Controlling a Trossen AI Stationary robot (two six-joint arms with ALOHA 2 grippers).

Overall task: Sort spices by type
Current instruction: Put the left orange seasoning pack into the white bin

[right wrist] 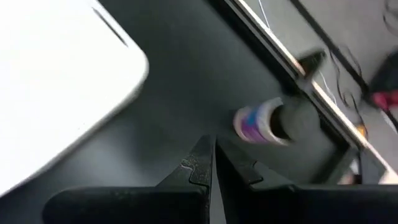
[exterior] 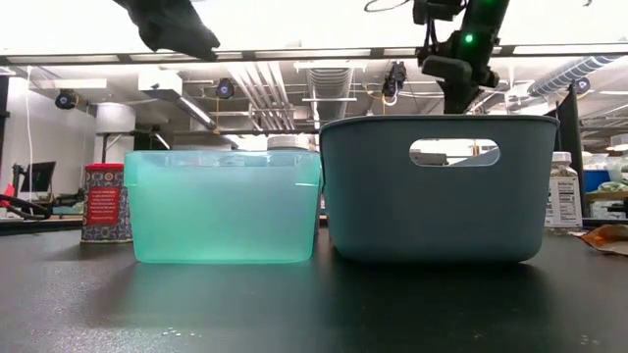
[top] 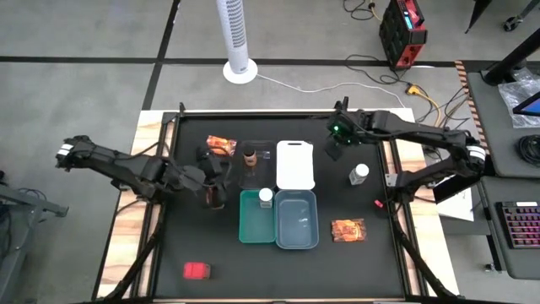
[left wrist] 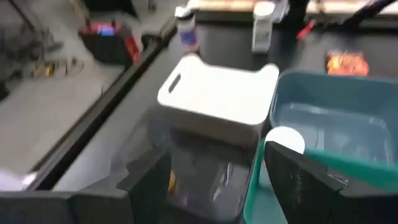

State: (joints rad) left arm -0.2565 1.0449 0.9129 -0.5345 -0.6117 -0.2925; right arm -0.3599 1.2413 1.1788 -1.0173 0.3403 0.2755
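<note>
Left arm reached in from the left edge of the tabletop [top: 194, 245], its pincer [top: 214, 179] spread wide with nothing seen in it, just beside the clear tray [top: 256, 172] that held the brown-capped bottle [top: 250, 157]. Right arm stretched across the far right, pincer [top: 333, 145] closed tight and empty, raised near the purple bottle [right wrist: 256, 122].

One white-capped jar [top: 266, 198] sat in the teal tray [top: 251, 226], the other jar [top: 360, 174] on the right. Packets [top: 221, 143] [top: 348, 230] lay far-left and front-right; red box [top: 197, 270] front-left. White tray [top: 295, 165], grey-blue tray [top: 296, 221] in the middle.
</note>
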